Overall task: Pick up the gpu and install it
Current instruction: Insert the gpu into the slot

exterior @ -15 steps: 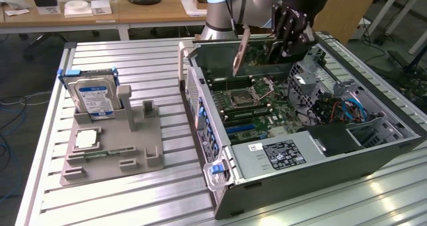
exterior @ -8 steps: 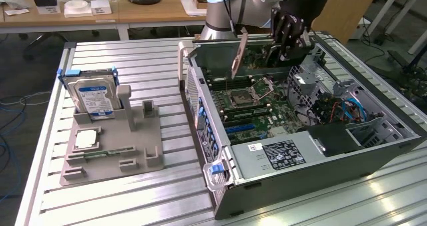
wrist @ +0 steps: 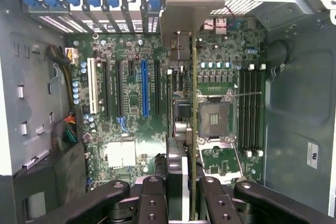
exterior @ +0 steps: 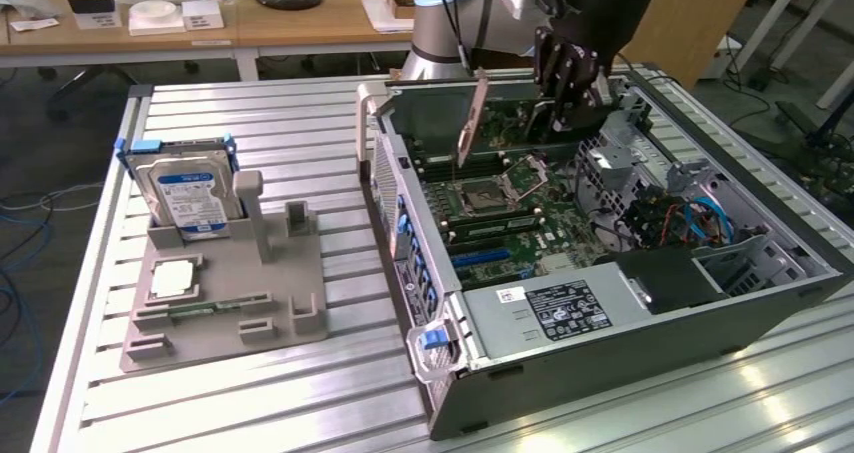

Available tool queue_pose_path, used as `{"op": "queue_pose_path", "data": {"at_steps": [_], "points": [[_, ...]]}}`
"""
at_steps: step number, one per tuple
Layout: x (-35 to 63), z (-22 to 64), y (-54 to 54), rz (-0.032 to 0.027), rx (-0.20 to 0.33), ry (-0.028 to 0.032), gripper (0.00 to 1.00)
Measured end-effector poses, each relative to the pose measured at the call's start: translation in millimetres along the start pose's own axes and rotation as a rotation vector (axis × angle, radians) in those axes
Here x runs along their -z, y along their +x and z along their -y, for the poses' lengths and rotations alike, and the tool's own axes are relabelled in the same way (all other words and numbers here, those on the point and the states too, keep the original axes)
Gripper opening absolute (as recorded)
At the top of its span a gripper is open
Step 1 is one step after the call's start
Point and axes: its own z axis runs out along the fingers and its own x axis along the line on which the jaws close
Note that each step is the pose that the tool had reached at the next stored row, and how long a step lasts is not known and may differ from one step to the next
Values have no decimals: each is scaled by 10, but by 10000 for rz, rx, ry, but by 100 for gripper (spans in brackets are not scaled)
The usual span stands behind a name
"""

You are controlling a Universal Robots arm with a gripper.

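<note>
We are seeing one open grey computer case [exterior: 747, 323], one blue-labelled silver hard drive [exterior: 187, 201] at left, and one thin flat green gpu card [exterior: 470, 123]. The black gripper [wrist: 191, 203] is pinching the card edge-on above the green motherboard [wrist: 131, 103], upper centre.
</note>
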Motion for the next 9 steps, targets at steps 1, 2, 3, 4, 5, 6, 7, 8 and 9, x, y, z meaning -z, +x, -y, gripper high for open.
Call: {"op": "queue_pose_path", "data": {"at_steps": [1, 2, 3, 4, 5, 6, 7, 8, 9], "points": [[-10, -9, 2, 1, 5, 56, 28], [-19, -15, 2, 3, 8, 83, 28], [-26, -19, 2, 3, 7, 85, 28], [-35, -22, 3, 3, 8, 86, 28], [-45, -24, 5, 3, 8, 86, 28], [-57, -25, 8, 3, 9, 86, 28], [-70, -27, 11, 3, 9, 86, 28], [-85, -29, 17, 3, 8, 86, 28], [-98, -30, 21, 3, 6, 86, 28]]}}
